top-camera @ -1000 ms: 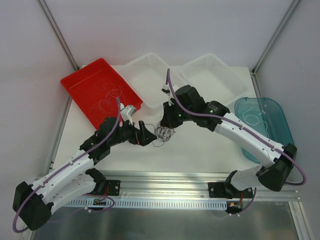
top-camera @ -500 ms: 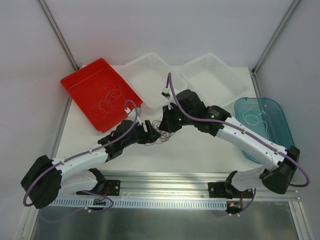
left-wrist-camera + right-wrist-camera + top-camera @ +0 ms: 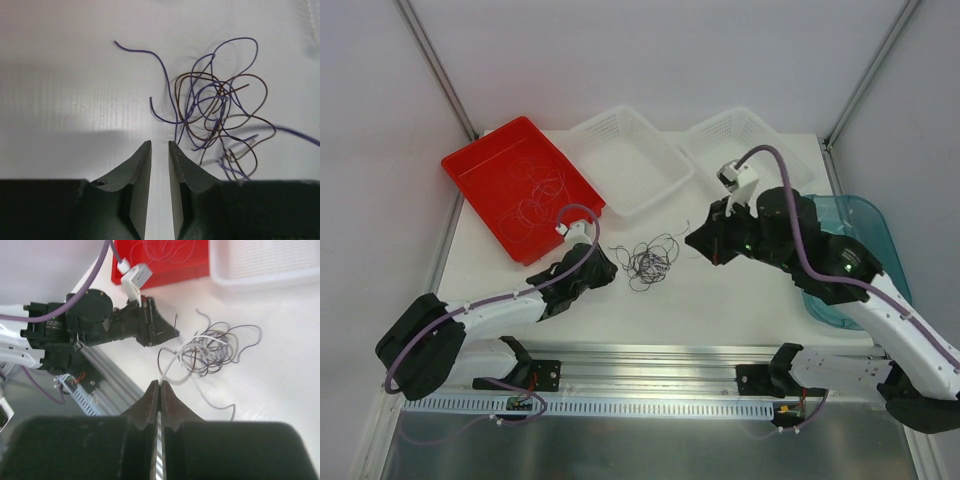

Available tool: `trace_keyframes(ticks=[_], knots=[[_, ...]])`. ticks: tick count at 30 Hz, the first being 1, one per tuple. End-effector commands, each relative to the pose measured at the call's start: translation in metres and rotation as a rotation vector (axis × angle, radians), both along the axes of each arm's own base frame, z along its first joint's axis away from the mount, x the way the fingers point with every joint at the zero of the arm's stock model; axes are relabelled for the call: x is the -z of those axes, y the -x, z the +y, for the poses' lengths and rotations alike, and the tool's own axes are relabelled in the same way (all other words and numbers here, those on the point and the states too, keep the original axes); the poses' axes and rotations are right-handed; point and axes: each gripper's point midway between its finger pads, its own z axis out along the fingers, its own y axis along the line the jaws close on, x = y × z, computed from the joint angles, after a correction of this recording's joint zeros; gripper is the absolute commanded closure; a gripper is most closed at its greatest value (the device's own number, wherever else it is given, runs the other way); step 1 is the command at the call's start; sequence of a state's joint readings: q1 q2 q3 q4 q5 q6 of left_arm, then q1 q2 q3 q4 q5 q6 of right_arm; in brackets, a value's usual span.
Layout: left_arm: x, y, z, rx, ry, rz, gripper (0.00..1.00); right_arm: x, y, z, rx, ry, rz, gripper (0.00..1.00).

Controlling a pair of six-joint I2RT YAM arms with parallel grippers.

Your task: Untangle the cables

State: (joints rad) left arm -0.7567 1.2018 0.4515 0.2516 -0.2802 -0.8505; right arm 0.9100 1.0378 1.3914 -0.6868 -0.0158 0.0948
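Left end effector (image 3: 159, 145) narrowly open; right (image 3: 160, 384) — apparently — pinching white cable (image 3: 171, 361).

No legible text, label or number anywhere.

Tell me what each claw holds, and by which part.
Right claw pinches a white cable at its fingertips, by a stretch leading out of the tangle. Left claw holds nothing; jaws narrowly apart.

Cables (image 3: 648, 262) on the tabletop (image 3: 720, 295), containers around them.
The cables lie between the left end effector (image 3: 159, 146) and right end effector (image 3: 160, 384); tray (image 3: 485, 165) far left, left basket (image 3: 625, 160) and right basket (image 3: 740, 140) behind, tub (image 3: 855, 212) right.
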Motion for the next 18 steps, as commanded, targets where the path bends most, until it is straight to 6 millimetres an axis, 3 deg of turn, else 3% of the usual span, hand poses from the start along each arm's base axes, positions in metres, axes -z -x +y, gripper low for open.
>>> trace_keyframes(ticks=[1, 4, 7, 13, 18], knots=[[0.007, -0.010, 0.017, -0.094, -0.042, 0.014, 0.80, -0.024, -0.008, -0.037, 0.112, 0.025, -0.100, 0.99], [0.008, -0.011, 0.013, -0.066, -0.036, 0.036, 0.78, -0.019, -0.011, -0.051, 0.156, 0.046, -0.096, 0.99], [-0.004, -0.008, -0.006, 0.057, -0.014, 0.015, 0.70, -0.009, -0.010, -0.041, 0.117, 0.043, -0.051, 0.99], [-0.036, 0.013, -0.041, 0.309, 0.105, -0.068, 0.40, 0.022, -0.013, -0.017, 0.042, 0.084, 0.029, 0.99], [-0.055, 0.031, -0.063, 0.501, 0.121, -0.169, 0.20, 0.029, -0.012, -0.004, -0.009, 0.075, 0.043, 0.99]])
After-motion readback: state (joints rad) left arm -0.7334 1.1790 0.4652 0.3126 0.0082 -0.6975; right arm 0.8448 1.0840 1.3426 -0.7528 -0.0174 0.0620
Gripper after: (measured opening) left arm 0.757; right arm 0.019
